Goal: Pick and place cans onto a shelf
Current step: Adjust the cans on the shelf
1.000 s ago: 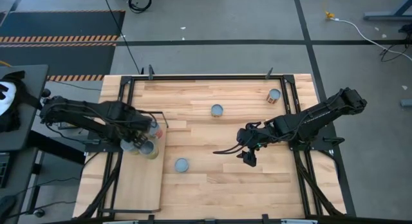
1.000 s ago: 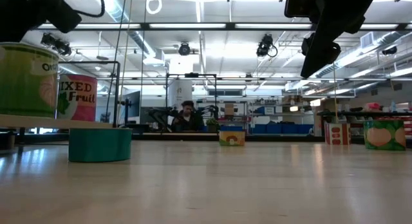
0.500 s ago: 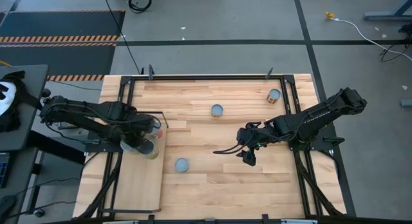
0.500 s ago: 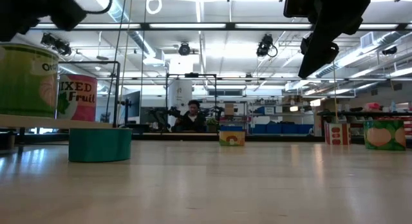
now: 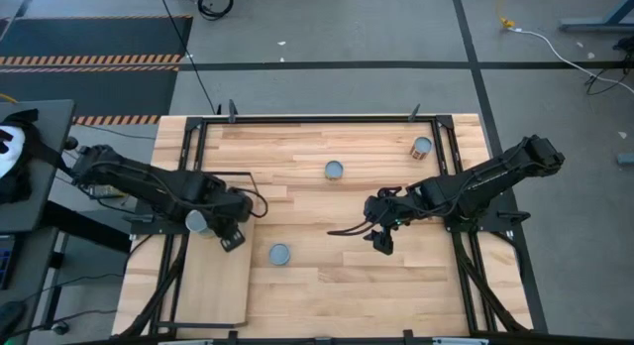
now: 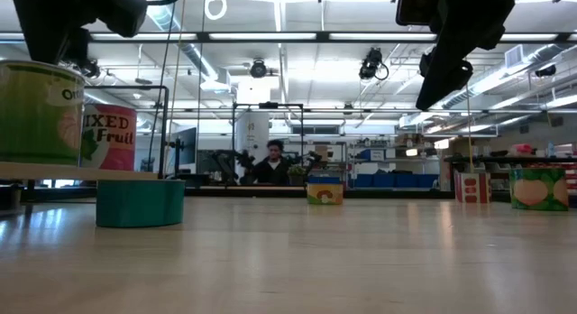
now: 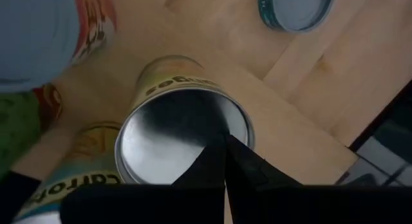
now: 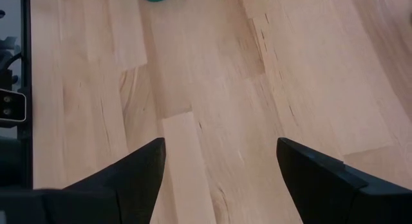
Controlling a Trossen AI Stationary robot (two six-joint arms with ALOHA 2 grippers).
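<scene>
Several cans stand close together on the pale shelf (image 5: 213,286) at the table's left. The left wrist view shows a yellow-labelled can (image 7: 183,130), a carrot-labelled one (image 7: 71,179), a red one (image 7: 93,24) and a green one (image 7: 19,114). My left gripper (image 7: 225,153) is shut and points down over the yellow can's lid; in the high view my left gripper (image 5: 233,238) covers most of the group. A low teal can (image 5: 280,254) and three more cans (image 5: 334,169) (image 5: 422,147) stand on the tabletop. My right gripper (image 5: 381,243) hangs open above bare planks. My left gripper's shut fingertips (image 7: 235,161) stand from above over the rim of the yellow can's silver lid (image 7: 215,121). Whether they touch it I cannot tell.
A black metal frame (image 5: 317,118) runs around the tabletop. The shelf's black rail (image 5: 253,186) stands at its far right corner. Bare planks lie between the shelf and my right gripper (image 8: 222,179). A person sits in the room beyond the table (image 6: 269,162).
My left gripper has stayed shut and moved toward the table's near edge and a little down, above the cans on the shelf, rolling its wrist. The arm now covers cans that showed before.
</scene>
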